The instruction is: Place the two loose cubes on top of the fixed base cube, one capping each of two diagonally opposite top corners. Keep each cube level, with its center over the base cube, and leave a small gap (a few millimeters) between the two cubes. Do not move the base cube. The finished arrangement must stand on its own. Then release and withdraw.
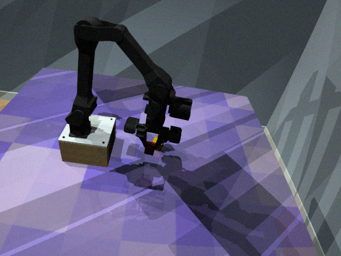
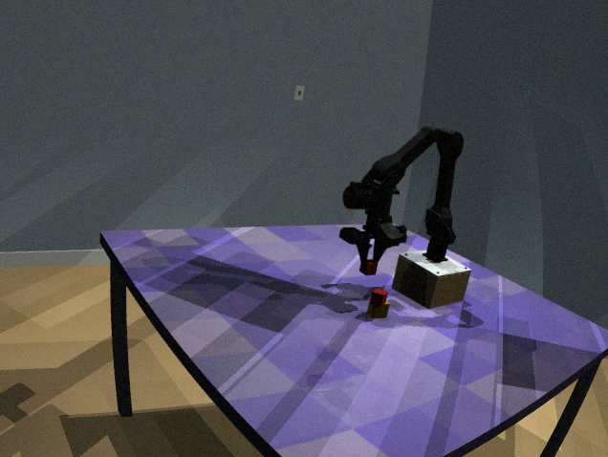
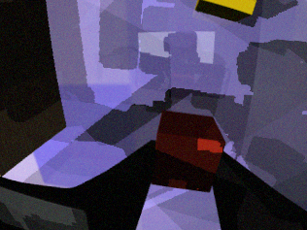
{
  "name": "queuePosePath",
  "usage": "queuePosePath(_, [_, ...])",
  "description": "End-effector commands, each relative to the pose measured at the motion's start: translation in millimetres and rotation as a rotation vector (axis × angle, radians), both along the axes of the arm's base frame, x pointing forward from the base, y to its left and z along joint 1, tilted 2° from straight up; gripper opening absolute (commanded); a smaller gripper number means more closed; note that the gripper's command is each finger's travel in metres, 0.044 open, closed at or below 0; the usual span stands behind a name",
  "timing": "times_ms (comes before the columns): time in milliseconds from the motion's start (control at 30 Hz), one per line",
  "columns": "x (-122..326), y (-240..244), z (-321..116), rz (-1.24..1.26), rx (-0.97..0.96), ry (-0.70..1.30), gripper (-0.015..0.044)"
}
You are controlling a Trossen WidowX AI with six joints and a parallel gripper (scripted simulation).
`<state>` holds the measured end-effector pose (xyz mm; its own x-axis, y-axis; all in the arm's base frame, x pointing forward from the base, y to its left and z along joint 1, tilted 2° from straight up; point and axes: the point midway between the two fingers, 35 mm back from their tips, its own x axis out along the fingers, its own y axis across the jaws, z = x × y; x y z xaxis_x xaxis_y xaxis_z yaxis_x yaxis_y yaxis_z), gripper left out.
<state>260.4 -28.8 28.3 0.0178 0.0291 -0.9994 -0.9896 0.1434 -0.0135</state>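
Observation:
My gripper (image 1: 150,145) (image 2: 369,264) (image 3: 185,150) is shut on a red cube (image 1: 149,149) (image 2: 368,269) (image 3: 187,132), held between the fingertips above the table. The yellow base cube (image 1: 159,148) (image 2: 377,311) (image 3: 234,5) stands on the table, partly hidden behind the fingers in the top view and cut off at the top edge of the wrist view. A second red cube (image 2: 379,296) sits on top of the base cube, towards one corner. This second cube is not visible in the wrist view, and I cannot make it out in the top view.
The arm's wooden mounting block (image 1: 83,152) (image 2: 445,291) with its metal top plate stands beside the gripper and cubes. Its brown side also shows at the left of the wrist view (image 3: 24,132). Dark arm shadows cross the patterned purple table (image 1: 104,217) (image 2: 338,407).

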Motion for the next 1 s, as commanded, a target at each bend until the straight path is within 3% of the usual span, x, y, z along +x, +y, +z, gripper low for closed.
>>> queuePosePath(0, [0, 0, 19, 0.006, -0.001, -0.014, 0.0105])
queuePosePath(333, [-2, 1, 32, -0.009, -0.001, -0.013, 0.0105])
queuePosePath(967, [13, 48, 33, -0.479, 0.016, 0.0, 0.0105])
